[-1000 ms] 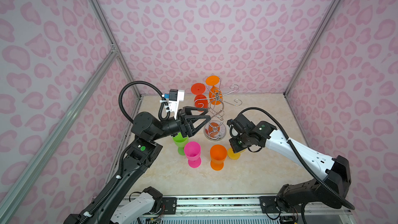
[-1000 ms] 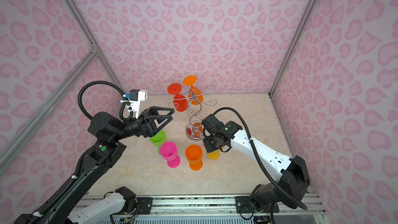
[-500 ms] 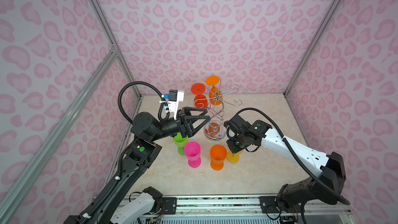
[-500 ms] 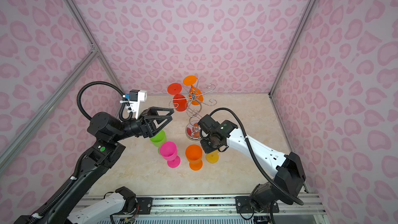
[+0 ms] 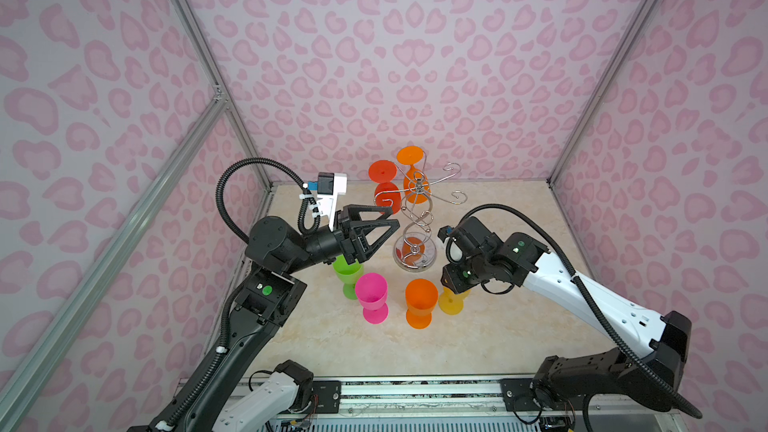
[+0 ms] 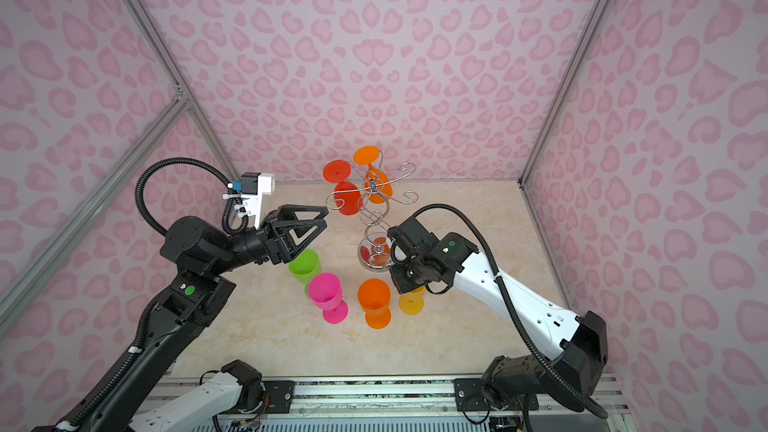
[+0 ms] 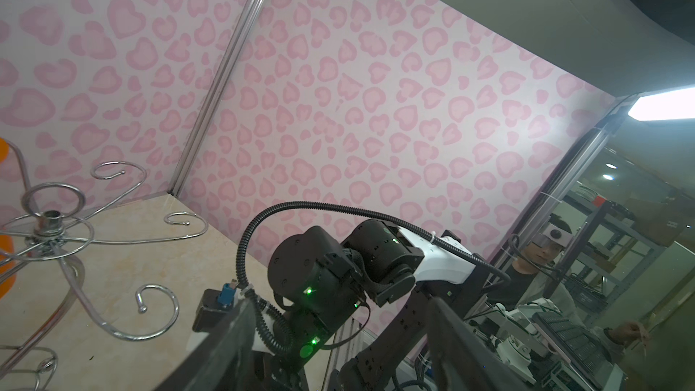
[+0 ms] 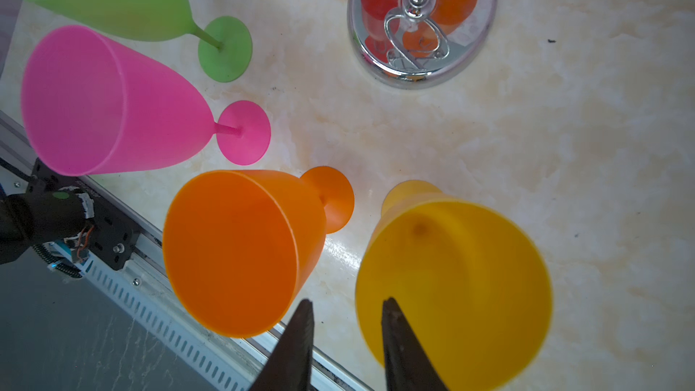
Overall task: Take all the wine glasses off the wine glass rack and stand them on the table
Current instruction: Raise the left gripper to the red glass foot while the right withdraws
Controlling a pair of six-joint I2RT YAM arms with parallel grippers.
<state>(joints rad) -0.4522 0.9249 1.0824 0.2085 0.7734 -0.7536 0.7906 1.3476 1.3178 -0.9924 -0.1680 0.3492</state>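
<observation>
Rack [image 5: 415, 257] just beside left pincer [image 5: 395, 216], jaws apart

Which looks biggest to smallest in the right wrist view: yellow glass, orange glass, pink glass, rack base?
1. Yellow glass, though it sits nearest the camera, which inflates it.
2. Orange glass and pink glass look about alike; I won't rank them.
3. Rack base, smallest.

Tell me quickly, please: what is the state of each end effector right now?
Left end effector: open, holding nothing.
Right end effector: open, jaws on either side of the yellow wine glass rim, not clamped on it.
</observation>
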